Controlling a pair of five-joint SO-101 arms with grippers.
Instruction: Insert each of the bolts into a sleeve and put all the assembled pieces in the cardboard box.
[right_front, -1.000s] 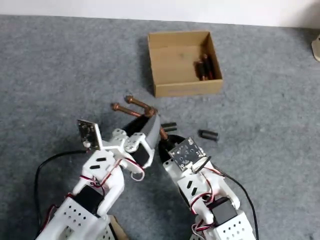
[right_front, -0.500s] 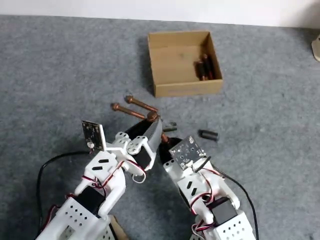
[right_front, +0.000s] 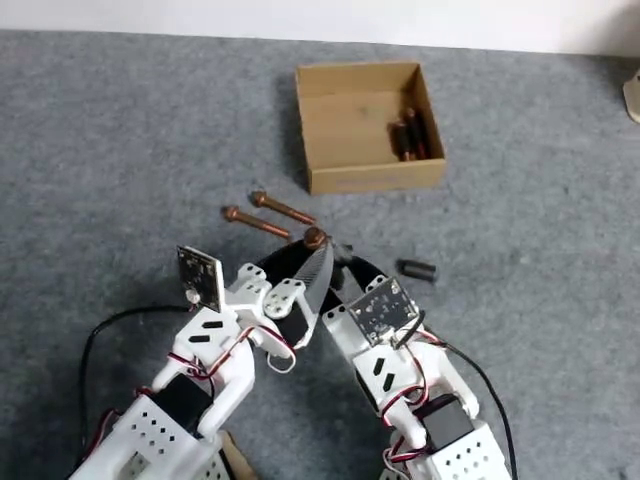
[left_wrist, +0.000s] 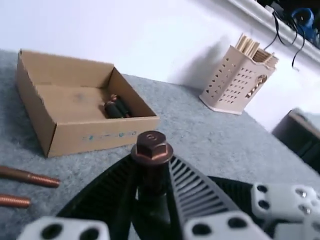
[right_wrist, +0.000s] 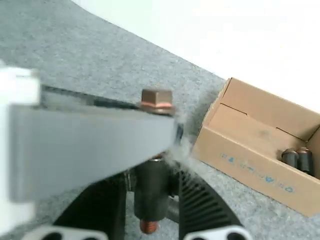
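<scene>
Held upright, head up, above the grey carpet: a copper bolt, pinched in the left gripper, closed narrow on its shank. Lower down, sheathed in a black sleeve clamped by the right gripper, threaded tip poking out below. Just beyond, two loose bolts and a spare sleeve lying flat. Farther off, the cardboard box with assembled pieces along one wall.

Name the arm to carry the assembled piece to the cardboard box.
Right, probably: the right claw grips the sleeve, with the bolt head up through it; the left claw pinches only the bolt.
</scene>
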